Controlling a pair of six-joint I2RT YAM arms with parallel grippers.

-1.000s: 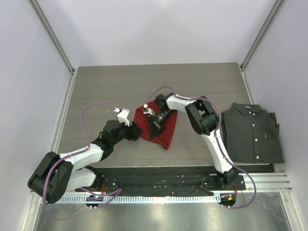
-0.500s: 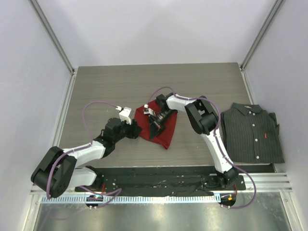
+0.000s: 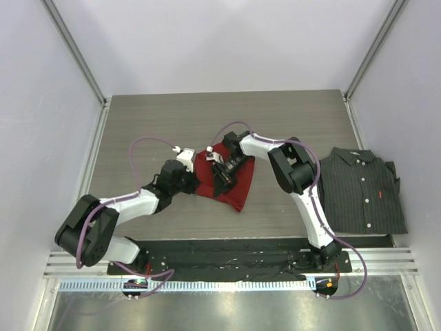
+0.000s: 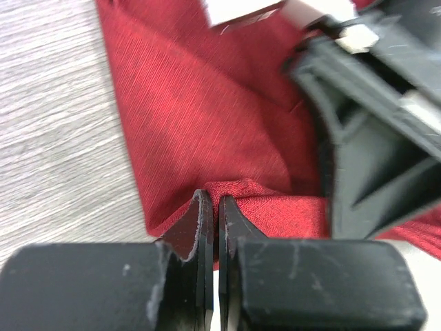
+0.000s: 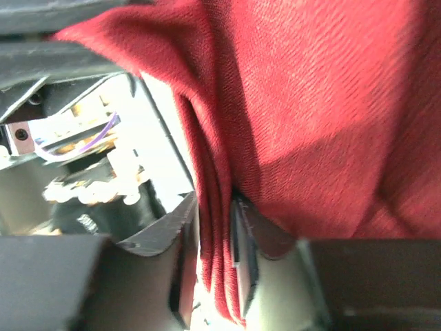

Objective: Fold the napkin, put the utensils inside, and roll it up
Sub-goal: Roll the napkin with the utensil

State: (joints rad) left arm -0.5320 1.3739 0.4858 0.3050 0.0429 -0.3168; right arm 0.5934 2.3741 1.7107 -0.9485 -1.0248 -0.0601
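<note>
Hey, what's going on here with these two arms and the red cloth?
Both arms are working on the napkin in the middle of the table. The left tool is shut on a fold at its edge. The right tool has a bunch of folds between its fingers; whether it grips them is unclear. No utensils show. A folded shirt lies to the right.

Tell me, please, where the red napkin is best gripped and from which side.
Probably at its left folded edge, coming in low from the left. Most of the napkin lies flat on the table, so its middle gives little to pinch. At that edge the layers bunch into a thin ridge, which the left end effector is shut on.
</note>
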